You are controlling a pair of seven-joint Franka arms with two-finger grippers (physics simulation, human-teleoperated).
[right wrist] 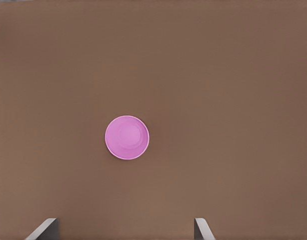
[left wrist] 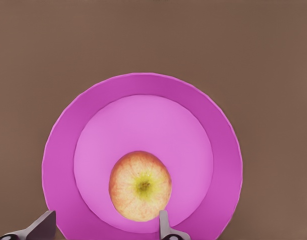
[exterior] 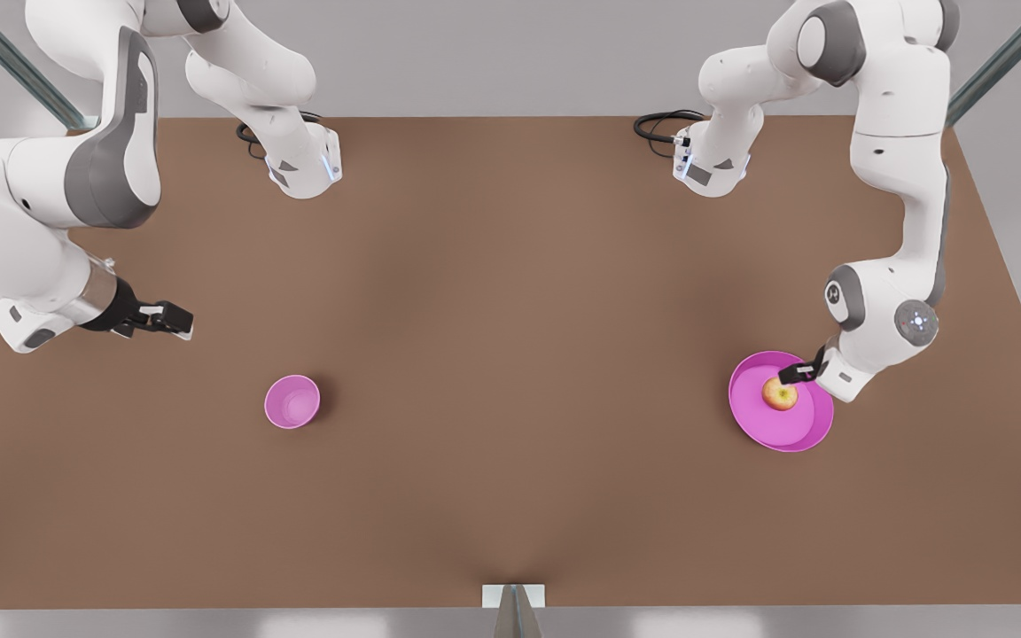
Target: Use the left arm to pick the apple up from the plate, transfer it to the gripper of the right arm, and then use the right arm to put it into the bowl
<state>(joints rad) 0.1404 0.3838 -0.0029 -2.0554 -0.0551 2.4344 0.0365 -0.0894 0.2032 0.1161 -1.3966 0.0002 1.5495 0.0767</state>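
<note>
The apple (exterior: 779,393) (left wrist: 140,186) lies on the pink plate (exterior: 776,439) (left wrist: 63,150) at the front view's right. My left gripper (exterior: 801,372) (left wrist: 103,227) hovers just over the plate's far rim, close above the apple, open; one fingertip (left wrist: 163,222) shows at the apple's edge, the other (left wrist: 43,225) over the rim. The small pink bowl (exterior: 292,401) (right wrist: 126,137) stands at the front view's left with nothing in it. My right gripper (exterior: 165,317) (right wrist: 123,229) waits open, raised above the table, left of and behind the bowl.
Both arm bases (exterior: 302,164) (exterior: 710,168) with black cables sit at the table's back edge. Bare brown tabletop (exterior: 519,354) stretches between bowl and plate. A small grey bracket (exterior: 513,602) stands at the front edge.
</note>
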